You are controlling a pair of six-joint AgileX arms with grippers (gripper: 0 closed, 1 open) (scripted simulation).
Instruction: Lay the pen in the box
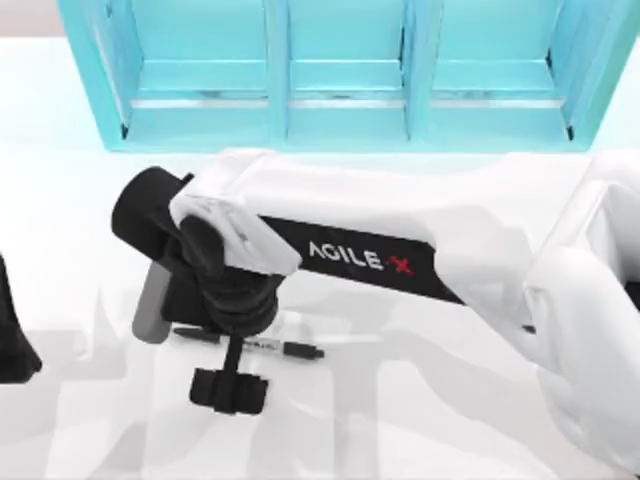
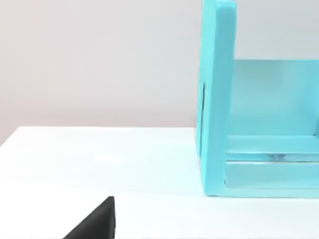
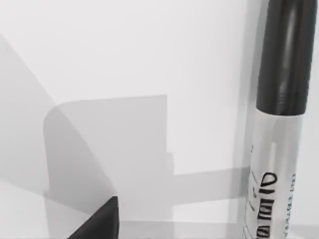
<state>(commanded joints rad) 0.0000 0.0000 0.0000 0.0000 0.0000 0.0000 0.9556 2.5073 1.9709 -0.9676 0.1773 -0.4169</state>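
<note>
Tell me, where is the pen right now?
The pen lies flat on the white table, left of centre in the top view, under the right gripper.

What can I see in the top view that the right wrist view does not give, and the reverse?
From the top view alone: the right arm reaching across the table, its end effector above the pen, the turquoise shelf unit with three compartments along the far side, and the left arm parked at the left edge. From the right wrist view alone: the dark print on the pen's white barrel, seen close, and the joint where the black end meets it. Both share the pen lying on the white table.
</note>
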